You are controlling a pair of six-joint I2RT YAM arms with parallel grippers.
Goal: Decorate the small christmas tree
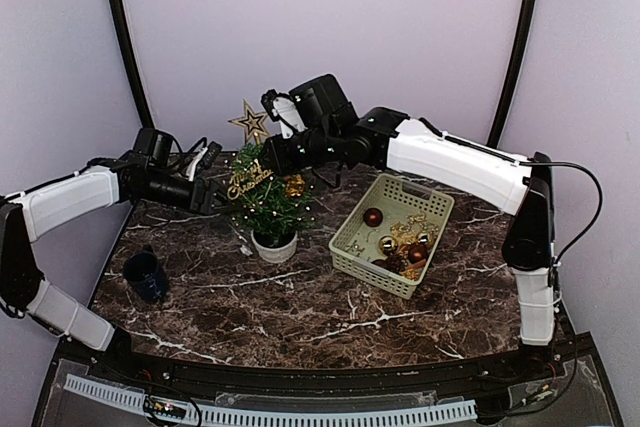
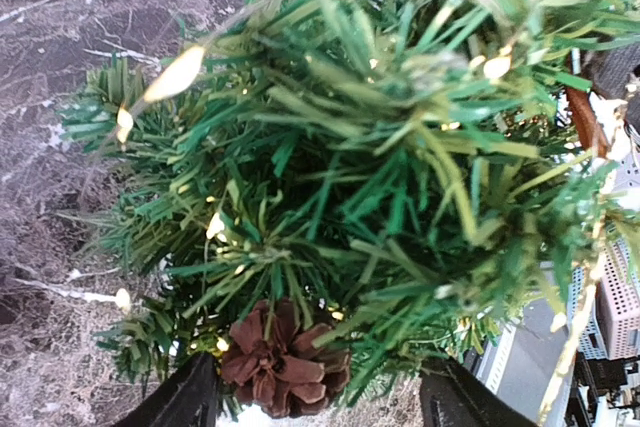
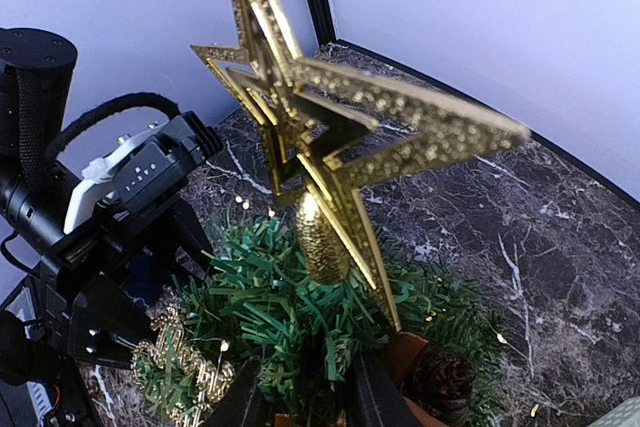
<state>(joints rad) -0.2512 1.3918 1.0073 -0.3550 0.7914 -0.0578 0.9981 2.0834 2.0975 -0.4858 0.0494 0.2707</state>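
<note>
Above and behind the arms: the small christmas tree (image 1: pixel 268 202) stands upright in its white pot (image 1: pixel 274 245) on the marbled table (image 1: pixel 300 307), between the two hands. The left hand (image 1: pixel 214 193) meets the foliage at mid-height. The right hand (image 1: pixel 272 155) sits at the treetop, with a gold star (image 1: pixel 250 122) just above it. A beige basket (image 1: pixel 345 257) holding baubles (image 1: pixel 372 216) lies behind and below the right hand, under its forearm. A dark blue object (image 1: pixel 147 275) rests on the table behind the left hand, well apart from it.

Left wrist view: the tree's branches (image 2: pixel 380 177) fill the space directly ahead of the left hand (image 2: pixel 320 395). Its fingers (image 2: pixel 185 402) stand wide apart and grip nothing. A brown pine cone (image 2: pixel 285 362) hangs between them, apparently clear of both. Small lit lights (image 2: pixel 175 75) dot the needles ahead.

Right wrist view: the star (image 3: pixel 330 117) rises upright just ahead of the right hand (image 3: pixel 310 399), its gold base seated in the treetop (image 3: pixel 270 307). The fingers (image 3: pixel 245 402) stand narrowly apart with foliage between them; whether they grip anything cannot be told. A gold lettering ornament (image 3: pixel 180 377) hangs to one side of the fingers.
</note>
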